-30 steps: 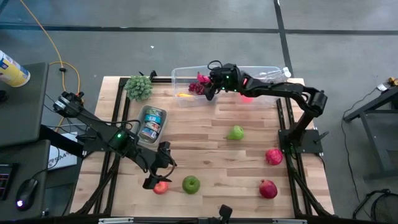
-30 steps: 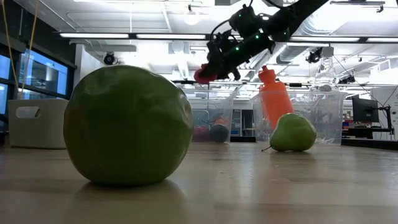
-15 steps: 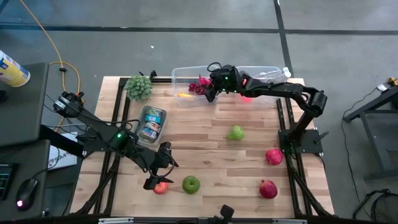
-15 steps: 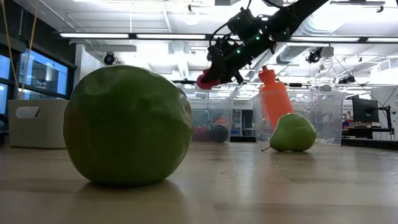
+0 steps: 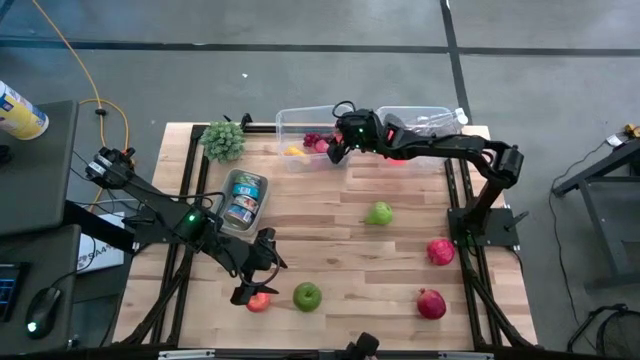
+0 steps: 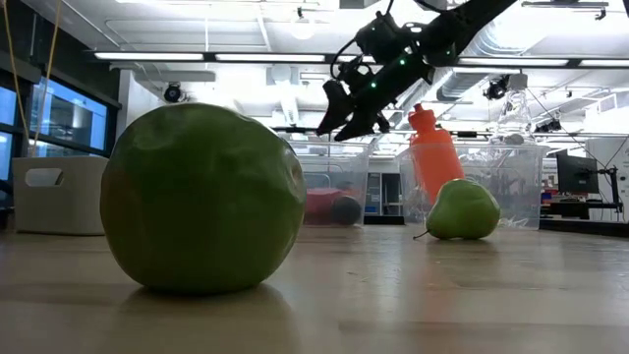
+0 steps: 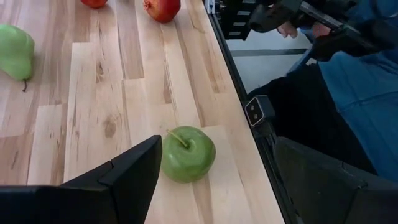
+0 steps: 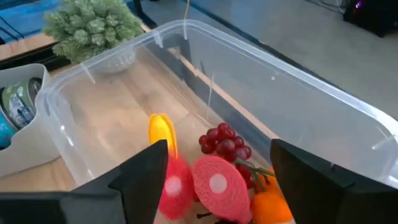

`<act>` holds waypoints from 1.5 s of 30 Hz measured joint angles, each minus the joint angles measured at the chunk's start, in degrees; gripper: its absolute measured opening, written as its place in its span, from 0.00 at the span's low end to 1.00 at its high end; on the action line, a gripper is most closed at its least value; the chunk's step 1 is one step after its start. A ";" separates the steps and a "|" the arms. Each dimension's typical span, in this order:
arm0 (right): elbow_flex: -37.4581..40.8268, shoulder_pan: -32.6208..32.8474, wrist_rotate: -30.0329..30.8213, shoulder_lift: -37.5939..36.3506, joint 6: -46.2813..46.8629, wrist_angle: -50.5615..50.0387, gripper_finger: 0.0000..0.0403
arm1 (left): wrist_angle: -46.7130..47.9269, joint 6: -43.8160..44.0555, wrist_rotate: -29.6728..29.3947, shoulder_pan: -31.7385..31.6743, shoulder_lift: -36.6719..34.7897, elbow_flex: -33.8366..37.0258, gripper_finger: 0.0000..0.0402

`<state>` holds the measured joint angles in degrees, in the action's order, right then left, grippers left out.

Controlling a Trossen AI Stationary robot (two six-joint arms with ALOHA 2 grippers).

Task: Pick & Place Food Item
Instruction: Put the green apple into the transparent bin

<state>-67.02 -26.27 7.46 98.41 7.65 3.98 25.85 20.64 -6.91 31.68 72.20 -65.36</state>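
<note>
Red slice point(image 8: 217, 183) dropped into bin point(image 8: 323, 106); two pomegranates point(image 5: 440, 250).

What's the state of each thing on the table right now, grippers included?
right gripper: open, empty, above the bin
clear bin: upright, holds food
red food item: lying in the bin
grapes: in the bin
left gripper: open, high over the table near the green apple
green apple: upright on the table, loose
green pear: on the table

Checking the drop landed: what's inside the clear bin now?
Inside the clear bin: red grapes, a yellow piece, two pink-red round slices and something orange. Anything beneath them is hidden.
</note>
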 joint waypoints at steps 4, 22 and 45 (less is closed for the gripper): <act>0.00 1.78 -0.21 -0.70 -1.09 0.43 0.69 | 0.00 -0.01 0.00 0.00 0.00 0.00 0.76; 0.00 24.42 1.31 -21.46 -4.88 -35.93 0.67 | 0.93 -4.78 -0.88 -0.50 0.00 -0.02 0.76; 6.62 42.92 3.24 -26.36 26.82 -63.73 0.68 | 0.87 -7.98 -5.36 -0.50 0.00 -0.02 0.76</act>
<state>-60.41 16.65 10.70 72.05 34.47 -59.75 26.72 12.65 -12.27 31.18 72.20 -65.39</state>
